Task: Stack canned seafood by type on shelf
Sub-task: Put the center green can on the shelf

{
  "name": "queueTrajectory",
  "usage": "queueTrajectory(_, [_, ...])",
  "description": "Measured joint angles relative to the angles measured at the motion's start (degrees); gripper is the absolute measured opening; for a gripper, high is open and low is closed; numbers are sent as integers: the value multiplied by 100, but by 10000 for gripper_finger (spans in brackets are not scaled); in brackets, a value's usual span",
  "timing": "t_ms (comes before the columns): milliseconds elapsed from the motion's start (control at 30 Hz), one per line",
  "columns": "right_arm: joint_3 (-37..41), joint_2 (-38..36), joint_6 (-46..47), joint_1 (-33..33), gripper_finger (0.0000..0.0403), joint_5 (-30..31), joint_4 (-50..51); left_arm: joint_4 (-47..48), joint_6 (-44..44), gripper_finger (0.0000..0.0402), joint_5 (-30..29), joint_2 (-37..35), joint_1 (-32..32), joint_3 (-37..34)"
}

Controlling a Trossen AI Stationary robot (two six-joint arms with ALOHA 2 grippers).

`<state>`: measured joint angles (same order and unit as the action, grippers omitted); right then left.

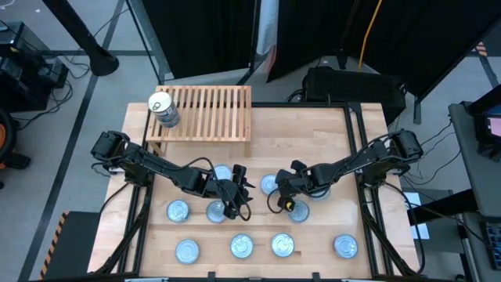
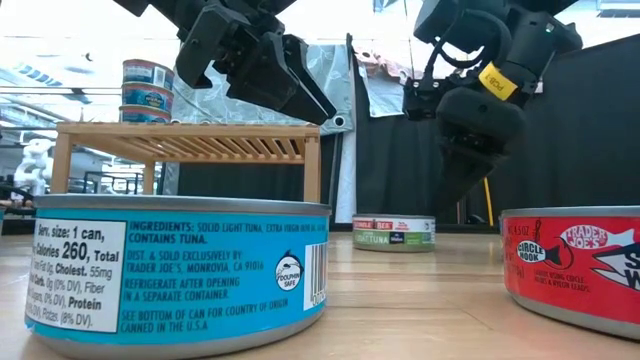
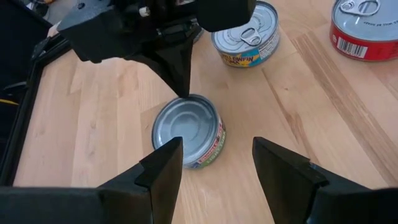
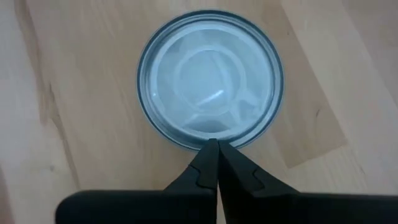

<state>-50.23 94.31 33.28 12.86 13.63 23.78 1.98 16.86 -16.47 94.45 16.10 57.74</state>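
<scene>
my left gripper [image 3: 216, 163] hangs open, empty, above the table [image 1: 313, 129]; my right gripper [image 4: 214, 149] is closed, empty, over a can [image 4: 210, 79].

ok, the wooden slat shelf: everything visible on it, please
The shelf is a low rack of light wooden slats in a plain frame on short legs, standing level at the table's far edge, left of centre. A stack of tins sits on its left end; the low view shows three with blue labels. The other slats are bare. Neither gripper touches it.
</scene>
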Motion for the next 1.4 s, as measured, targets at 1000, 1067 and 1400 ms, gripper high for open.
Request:
queueTrajectory(1000, [34,-406,470,191,0,-816,285,-444,22,200,5,490,15,7])
queueTrajectory(1067, [34,-501,508,297,0,-819,218,-485,58,200,-7,482,61,7])
queueTrajectory(1400, [27,-443,229,421,0,-743,-525,-512,366,200,-230,433,560,9])
